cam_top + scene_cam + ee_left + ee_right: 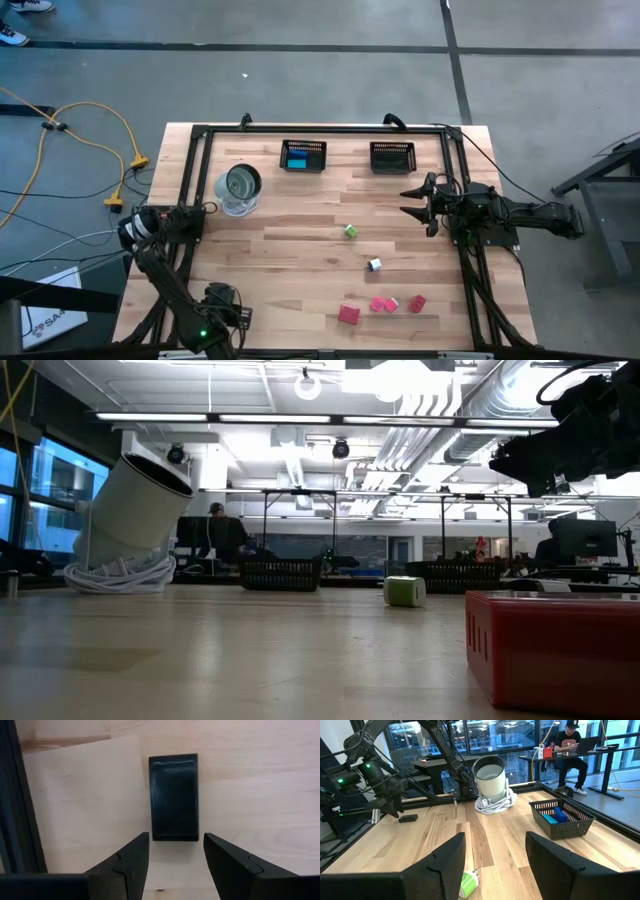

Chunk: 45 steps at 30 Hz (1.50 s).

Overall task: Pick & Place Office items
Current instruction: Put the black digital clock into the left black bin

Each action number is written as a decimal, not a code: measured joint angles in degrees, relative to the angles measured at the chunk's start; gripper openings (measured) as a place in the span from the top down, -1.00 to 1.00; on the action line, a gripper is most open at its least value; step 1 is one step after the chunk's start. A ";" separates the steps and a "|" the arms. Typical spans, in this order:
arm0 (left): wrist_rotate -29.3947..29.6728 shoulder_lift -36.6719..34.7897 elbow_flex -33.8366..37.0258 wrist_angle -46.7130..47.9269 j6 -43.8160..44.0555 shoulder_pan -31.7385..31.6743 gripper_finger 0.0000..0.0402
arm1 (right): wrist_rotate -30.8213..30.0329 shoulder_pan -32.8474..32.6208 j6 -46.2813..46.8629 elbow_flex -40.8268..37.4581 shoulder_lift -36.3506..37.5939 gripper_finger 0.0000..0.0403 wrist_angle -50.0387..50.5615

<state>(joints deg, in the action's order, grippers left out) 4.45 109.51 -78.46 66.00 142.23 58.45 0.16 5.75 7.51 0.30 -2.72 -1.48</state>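
My left gripper [175, 836] is open near the table's near-left corner [238, 312], pointing down. A black block [173, 795] lies flat on the wood just ahead of its fingertips, also seen as the black block [408, 818]. My right gripper [404, 202] is open and raised over the right side, with nothing between its fingers [495, 836]. Below it lies a green-and-white cube [350, 231]. A white cube [374, 265] and four pink-red pieces [348, 314] [381, 304] [416, 302] lie near the near edge. Blue pieces [300, 160] sit in the left basket.
Two black mesh baskets [303, 157] [392, 157] stand at the far edge. A tilted white cylinder on a coiled white cable [238, 190] sits far left. A black frame [190, 180] borders the table. People sit at desks beyond the table [570, 745].
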 joint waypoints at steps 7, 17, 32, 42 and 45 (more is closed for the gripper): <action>0.33 -0.07 0.00 0.00 -0.93 -0.67 0.10 | 0.00 -0.01 -0.01 0.01 -0.01 0.03 0.00; 0.33 -0.07 0.00 -0.04 -2.88 -0.67 0.10 | 0.00 0.00 0.00 0.00 0.00 0.03 0.00; 1.73 -0.09 0.00 -0.72 0.57 -0.70 0.10 | 0.01 -0.01 0.00 0.00 -0.01 0.03 0.00; 1.77 -0.13 0.00 -0.65 -0.10 -2.58 0.10 | 0.00 -0.01 -0.01 0.00 -0.01 0.03 0.00; 1.69 -0.13 0.00 -0.50 -0.13 -2.79 0.10 | 0.00 -0.01 0.00 0.00 -0.01 0.03 0.00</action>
<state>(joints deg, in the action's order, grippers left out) 6.13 109.38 -78.46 65.49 142.10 55.66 0.16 5.74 7.51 0.30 -2.73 -1.48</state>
